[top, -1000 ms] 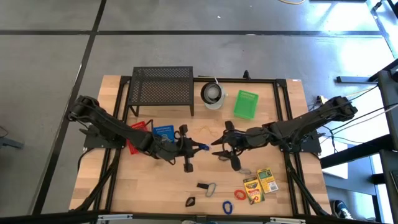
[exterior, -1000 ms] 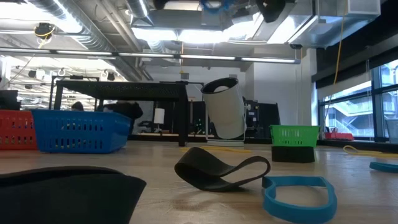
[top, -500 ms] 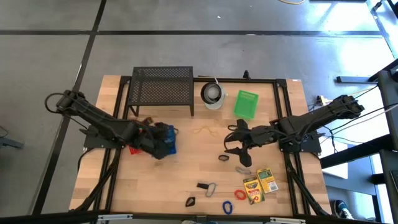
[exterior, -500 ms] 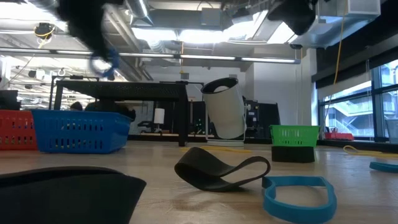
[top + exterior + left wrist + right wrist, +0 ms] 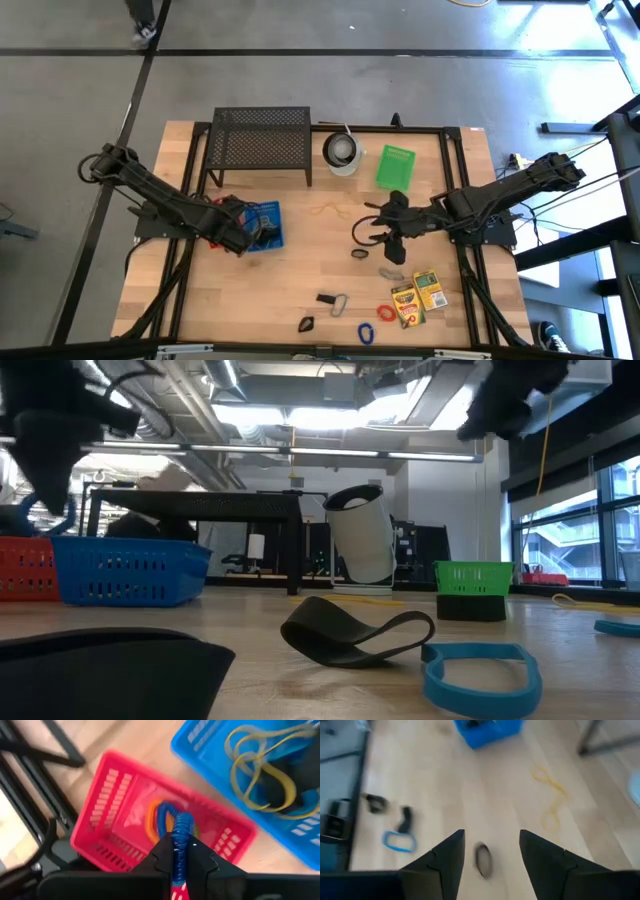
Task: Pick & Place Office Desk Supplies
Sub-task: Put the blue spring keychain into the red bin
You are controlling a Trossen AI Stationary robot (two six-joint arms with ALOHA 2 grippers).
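1. While your left gripper (image 5: 176,854) hangs over the red basket (image 5: 115,810), its fingers are pinched on a blue rubber band (image 5: 179,831); you can see the band sticking up between the tips in the left wrist view.
2. An orange band (image 5: 151,817) lies inside the red basket, under the blue one.
3. Just beside it, the blue basket (image 5: 200,755) holds yellow bands (image 5: 260,762) and something dark you cannot identify.
4. From above, your left gripper (image 5: 243,228) sits at the left-hand baskets, with the blue basket (image 5: 268,222) touching it on the inner side.
5. Your right gripper (image 5: 488,851) hovers over bare wood mid-table, fingers spread and holding nothing.
6. A dark band (image 5: 483,860) lies on the wood between those fingers, below them; a yellow band (image 5: 549,790) lies farther off.
7. From above, your right gripper (image 5: 392,232) is near the dark band (image 5: 361,254).
8. Crayon boxes (image 5: 419,296), a red band (image 5: 386,312), a blue band (image 5: 365,333) and clips (image 5: 333,300) lie along the near edge.
9. Rack (image 5: 260,143), white cup (image 5: 343,151) and green basket (image 5: 394,167) stand at the far edge.
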